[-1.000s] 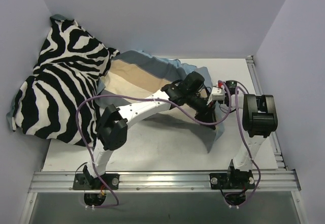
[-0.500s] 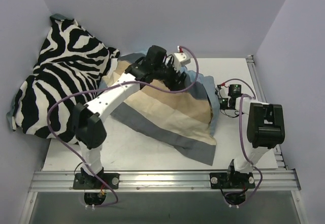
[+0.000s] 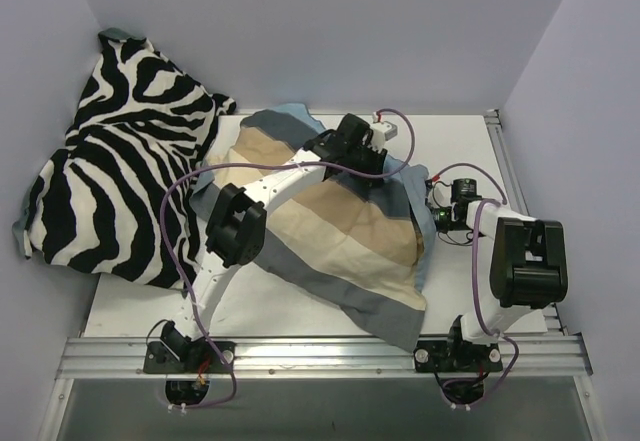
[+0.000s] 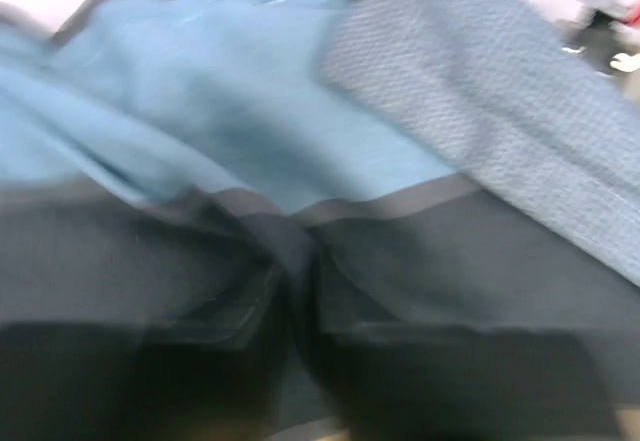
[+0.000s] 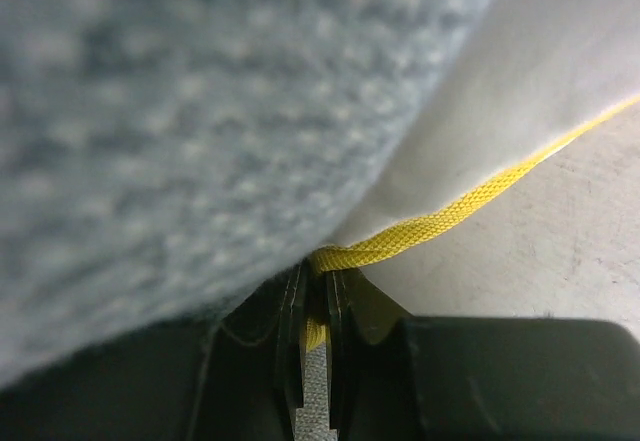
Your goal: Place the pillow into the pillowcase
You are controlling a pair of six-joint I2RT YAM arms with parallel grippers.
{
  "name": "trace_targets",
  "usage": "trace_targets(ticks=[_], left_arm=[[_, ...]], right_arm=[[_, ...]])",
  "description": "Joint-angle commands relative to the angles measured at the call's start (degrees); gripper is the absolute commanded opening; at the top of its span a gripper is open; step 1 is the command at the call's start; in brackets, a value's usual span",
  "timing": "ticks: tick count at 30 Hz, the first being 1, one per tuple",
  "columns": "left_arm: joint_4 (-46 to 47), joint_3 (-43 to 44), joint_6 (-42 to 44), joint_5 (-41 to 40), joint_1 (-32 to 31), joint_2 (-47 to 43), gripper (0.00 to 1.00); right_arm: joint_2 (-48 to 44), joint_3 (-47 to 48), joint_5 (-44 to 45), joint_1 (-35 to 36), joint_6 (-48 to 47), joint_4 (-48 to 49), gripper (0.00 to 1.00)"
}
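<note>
Low in the right wrist view, the right claw (image 5: 313, 306) pinches the yellow edge of the pillow (image 5: 520, 71), just under the pillowcase (image 5: 150, 111); the left claw (image 4: 297, 301) is too blurred to tell.

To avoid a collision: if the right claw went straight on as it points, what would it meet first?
The pillow: the right claw pinches its yellow edge, with the pillowcase close beside; depth is unclear.

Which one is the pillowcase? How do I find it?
Look at the white table. In its middle, under the left arm, lies the pillowcase, a big cloth. It has wide tan, cream and grey stripes, while the zebra cloth beside it is black and white.
</note>
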Motion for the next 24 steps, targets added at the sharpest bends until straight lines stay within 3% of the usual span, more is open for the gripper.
trace_targets(ticks=[1,2,3,7,13,14,15,17,18,20,24], left_arm=[[3.24,7.11,-3.69,9.74,-1.2,1.09,0.15],[5.77,6.94,-5.44,19.0,-1.81,1.19,0.08],[9.02,6.16,-9.46,21.88,-2.51,0.93,0.03],[32.37,1.15,-17.03,29.46,-6.82,-3.9,0.0],[33.93,3.07,-20.49,30.96,-8.5,-2.16,0.02],[32.88,3.16,-19.97,30.44,-8.24,-2.07,0.14],[30.95,3.51,-17.53,28.43,-7.88,-2.59,0.43],[21.74,4.39,-12.7,25.09,-5.69,-4.34,0.57],[17.88,4.48,-6.14,22.55,-4.81,-7.05,0.66],[9.51,0.65,-0.83,17.53,-0.88,-10.66,0.72],[-2.62,-11.92,18.12,12.95,3.19,-20.76,0.77]], right_arm=[[-1.85,-0.15,-3.21,0.58,-2.65,-2.82,0.0],[-0.89,-0.15,-3.56,0.58,-2.39,-2.65,0.0],[-0.44,0.02,-3.91,0.5,-1.78,-2.47,0.0],[2.02,0.29,-5.41,0.15,1.29,-0.54,0.0],[2.99,1.08,-7.25,-1.26,3.76,1.22,0.0],[2.99,1.43,-7.34,-2.04,3.94,1.22,0.0],[2.99,1.52,-7.43,-2.75,3.94,1.13,0.0],[2.64,1.96,-7.7,-4.94,3.77,0.52,0.0],[2.73,2.48,-7.78,-5.65,3.51,0.0,0.0],[2.99,3.18,-8.4,-7.05,2.98,-1.67,0.0],[2.99,4.07,-8.75,-9.08,2.36,-2.73,0.0]])
